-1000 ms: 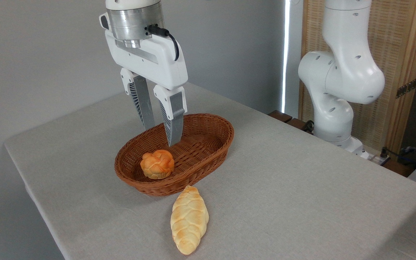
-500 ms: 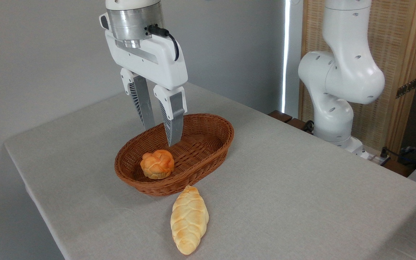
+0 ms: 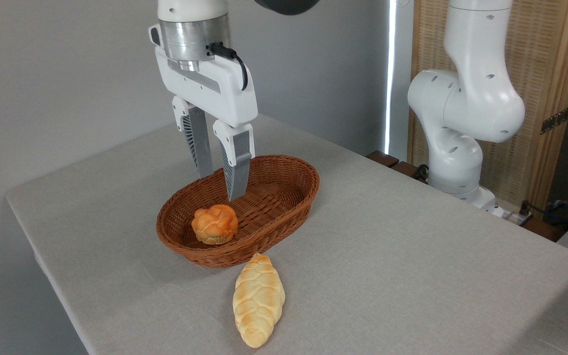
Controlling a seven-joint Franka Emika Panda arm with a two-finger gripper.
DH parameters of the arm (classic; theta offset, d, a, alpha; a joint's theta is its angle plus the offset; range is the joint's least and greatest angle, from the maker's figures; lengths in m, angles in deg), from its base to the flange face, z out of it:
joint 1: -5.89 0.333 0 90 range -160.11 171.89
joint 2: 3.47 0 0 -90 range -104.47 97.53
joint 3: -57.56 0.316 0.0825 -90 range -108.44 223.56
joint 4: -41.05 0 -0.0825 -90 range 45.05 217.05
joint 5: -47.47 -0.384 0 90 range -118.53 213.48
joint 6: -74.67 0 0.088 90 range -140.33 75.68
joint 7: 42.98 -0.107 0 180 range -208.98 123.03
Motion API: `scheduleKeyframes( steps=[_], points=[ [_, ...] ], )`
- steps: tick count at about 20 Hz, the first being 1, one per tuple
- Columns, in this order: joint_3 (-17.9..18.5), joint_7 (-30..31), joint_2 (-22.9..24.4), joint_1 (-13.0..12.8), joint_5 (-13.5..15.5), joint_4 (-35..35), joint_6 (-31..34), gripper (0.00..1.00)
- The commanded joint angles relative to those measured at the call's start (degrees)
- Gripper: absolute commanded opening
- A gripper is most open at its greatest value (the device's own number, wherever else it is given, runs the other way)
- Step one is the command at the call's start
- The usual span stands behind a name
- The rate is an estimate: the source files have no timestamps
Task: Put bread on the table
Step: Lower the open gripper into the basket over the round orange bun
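Observation:
The bread [image 3: 214, 224], a small orange-golden knotted bun, lies in the left end of a brown wicker basket [image 3: 284, 212] on the grey-beige table [image 3: 412, 256]. My gripper [image 3: 220, 186] hangs over the basket's middle, above and slightly behind the bun, without touching it. Its two grey fingers point down with a gap between them, open and holding nothing.
A pale-yellow braided loaf [image 3: 257, 305] lies on the cloth just in front of the basket. The arm's white base [image 3: 461, 123] stands at the table's far right. The table's left edge drops off well away from the basket and loaf.
The gripper has shifted slightly to the right and its wrist sits a little lower in the picture. Bun, basket and loaf have not moved.

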Motion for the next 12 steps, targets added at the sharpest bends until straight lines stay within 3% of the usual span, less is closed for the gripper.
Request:
scheduleKeyframes(
  steps=[1, 7, 12],
  points=[
    [0.2, -0.4, 3.2, -2.8, 1.3, 6.1, -4.2, 1.00],
    [-0.4, -0.4, 2.9, -5.9, 1.3, 10.4, -9.9, 1.00],
    [-2.7, -0.9, 2.2, -6.4, 1.3, 15.3, -17.8, 1.00]
  ],
)
